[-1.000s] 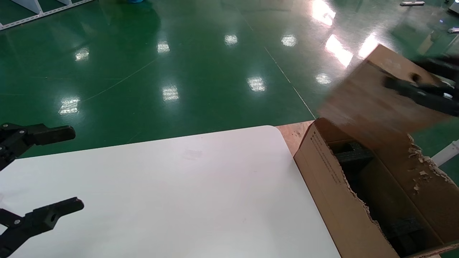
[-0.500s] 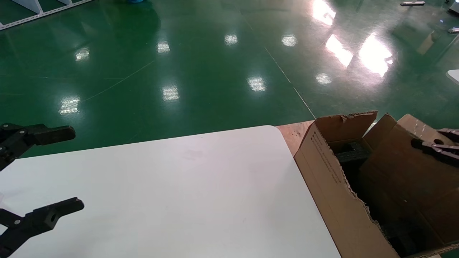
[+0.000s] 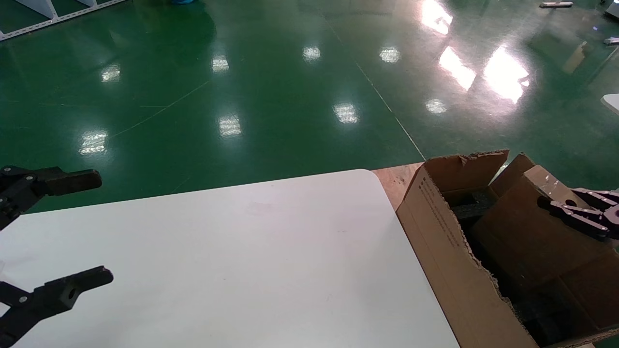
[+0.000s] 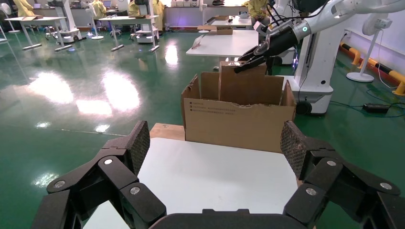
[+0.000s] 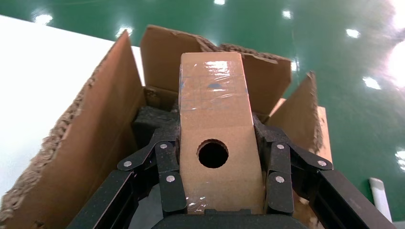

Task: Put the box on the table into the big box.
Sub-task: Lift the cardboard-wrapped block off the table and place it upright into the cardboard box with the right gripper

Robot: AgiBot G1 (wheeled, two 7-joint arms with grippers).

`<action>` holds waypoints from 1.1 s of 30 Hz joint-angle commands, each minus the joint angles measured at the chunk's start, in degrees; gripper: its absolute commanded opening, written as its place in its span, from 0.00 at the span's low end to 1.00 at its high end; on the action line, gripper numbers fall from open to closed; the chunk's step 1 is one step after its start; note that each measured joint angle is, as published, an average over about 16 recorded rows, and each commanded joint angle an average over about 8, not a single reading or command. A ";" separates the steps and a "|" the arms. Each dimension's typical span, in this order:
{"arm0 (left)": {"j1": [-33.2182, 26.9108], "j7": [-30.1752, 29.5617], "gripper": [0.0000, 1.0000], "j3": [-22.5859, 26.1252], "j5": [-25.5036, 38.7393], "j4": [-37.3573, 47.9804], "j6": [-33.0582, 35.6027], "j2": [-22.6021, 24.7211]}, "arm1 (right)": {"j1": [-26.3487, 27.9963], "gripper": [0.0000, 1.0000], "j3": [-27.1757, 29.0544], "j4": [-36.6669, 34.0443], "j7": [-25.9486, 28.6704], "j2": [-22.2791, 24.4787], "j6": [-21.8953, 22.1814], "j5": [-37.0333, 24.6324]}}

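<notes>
The box, small, brown and glossy with tape, shows a round hole in its near face. My right gripper is shut on it, one finger against each side. It sits tilted inside the big box, over black foam, its top end still above the torn rim. The head view shows the box and the right gripper at the far right. My left gripper hangs open over the left end of the white table, nothing between its fingers.
The big box stands against the table's right end on a wooden board. Its flaps are ragged and stand up around the opening. Shiny green floor lies beyond the table's far edge.
The right gripper has carried the box down from above the big box into its opening, then a little leftward and deeper. The left gripper has not moved.
</notes>
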 commanded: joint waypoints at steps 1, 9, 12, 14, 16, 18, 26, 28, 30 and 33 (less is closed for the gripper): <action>0.00 0.00 1.00 0.00 0.00 0.00 0.00 0.00 | -2.07 0.00 0.53 -1.58 -0.36 -0.78 -0.41 1.74; 0.00 0.00 1.00 0.00 0.00 0.00 0.00 0.00 | -6.15 0.00 2.01 -5.85 -0.87 -2.26 0.16 4.70; 0.00 0.00 1.00 0.00 0.00 0.00 0.00 0.00 | -6.96 0.00 2.34 -6.96 -0.74 -2.66 0.59 5.22; 0.00 0.00 1.00 0.00 0.00 0.00 0.00 0.00 | -7.38 0.00 2.51 -7.51 -0.40 -2.95 0.76 5.47; 0.00 0.00 1.00 0.00 0.00 0.00 0.00 0.00 | -7.73 0.00 2.61 -7.94 0.01 -3.24 0.87 5.61; 0.00 0.00 1.00 0.00 0.00 0.00 0.00 0.00 | -8.00 0.00 2.65 -8.33 0.51 -3.55 1.07 5.67; 0.00 0.00 1.00 0.00 0.00 0.00 0.00 0.00 | -7.98 0.00 2.45 -9.46 1.93 -4.48 2.55 5.38; 0.00 0.00 1.00 0.00 0.00 0.00 0.00 0.00 | -7.78 0.00 2.36 -9.66 2.20 -4.65 2.92 5.26; 0.00 0.00 1.00 0.00 0.00 0.00 0.00 0.00 | -7.55 0.00 2.26 -9.82 2.46 -4.80 3.22 5.13; 0.00 0.00 1.00 0.00 0.00 0.00 0.00 0.00 | -7.21 0.00 2.07 -10.04 2.71 -5.01 3.57 4.89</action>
